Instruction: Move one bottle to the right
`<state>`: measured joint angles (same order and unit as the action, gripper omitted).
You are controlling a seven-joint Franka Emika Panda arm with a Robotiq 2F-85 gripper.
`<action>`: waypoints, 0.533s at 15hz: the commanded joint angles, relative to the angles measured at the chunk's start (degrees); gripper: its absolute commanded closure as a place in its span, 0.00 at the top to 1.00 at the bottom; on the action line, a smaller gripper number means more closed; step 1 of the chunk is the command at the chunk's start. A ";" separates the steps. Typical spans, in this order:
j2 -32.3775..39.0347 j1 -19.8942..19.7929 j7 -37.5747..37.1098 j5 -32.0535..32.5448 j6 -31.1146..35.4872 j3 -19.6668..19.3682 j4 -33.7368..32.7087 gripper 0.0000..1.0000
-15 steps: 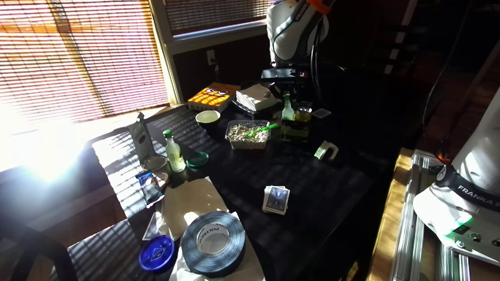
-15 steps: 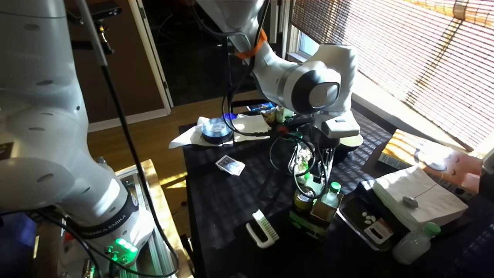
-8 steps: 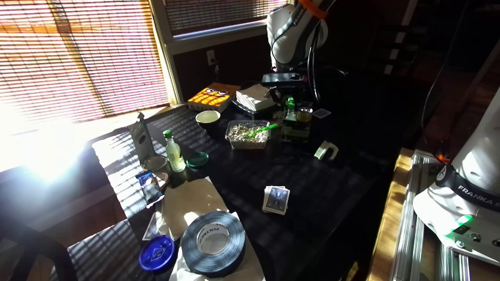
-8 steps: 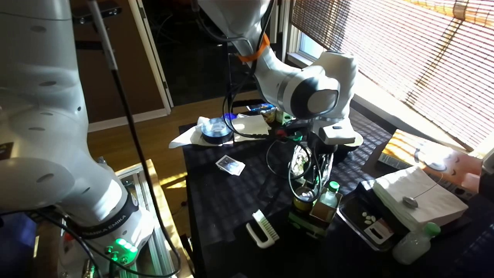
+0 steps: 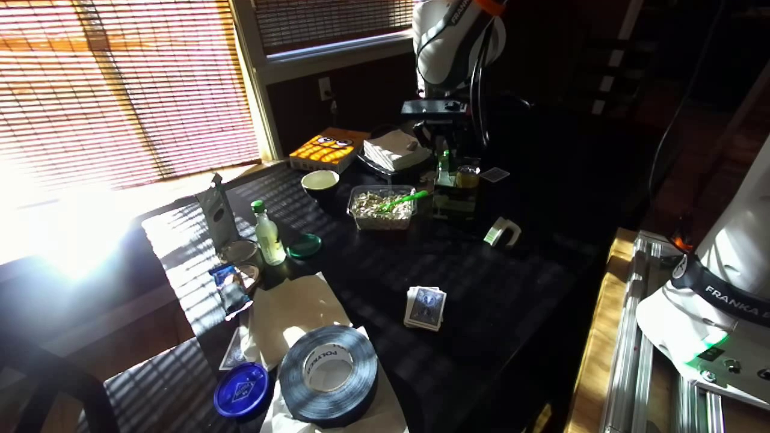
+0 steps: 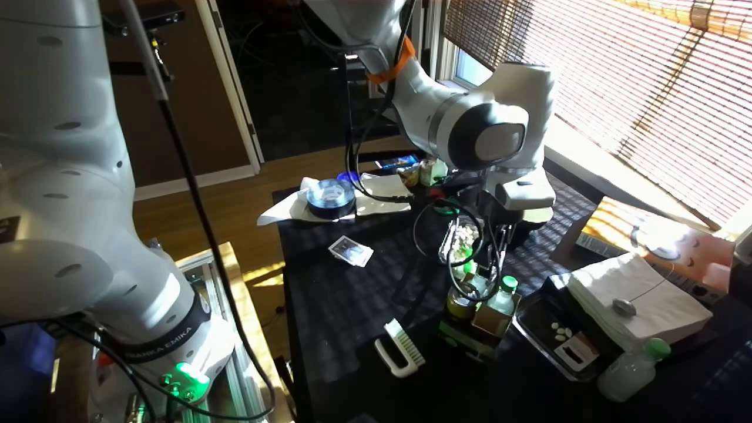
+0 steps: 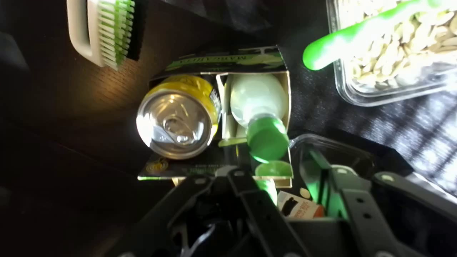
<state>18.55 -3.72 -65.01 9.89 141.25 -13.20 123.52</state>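
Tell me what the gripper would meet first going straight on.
Most likely the green cap of the bottle beside the can; how far ahead is unclear.

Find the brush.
In the wrist view, the brush lies in the picture's upper left; its nearest neighbour, the carton holding the yellow can, shows lower and to the right.

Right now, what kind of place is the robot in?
Probably somebody's home, maybe a dining area, though I can't be sure: woven blinds hang beside a dark table with a bowl and playing cards on it.
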 commanded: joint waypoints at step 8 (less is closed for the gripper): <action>-12.79 -5.08 27.63 -16.78 3.15 2.87 1.25 1.00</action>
<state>8.90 -6.87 -48.54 0.78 143.07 -12.59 122.84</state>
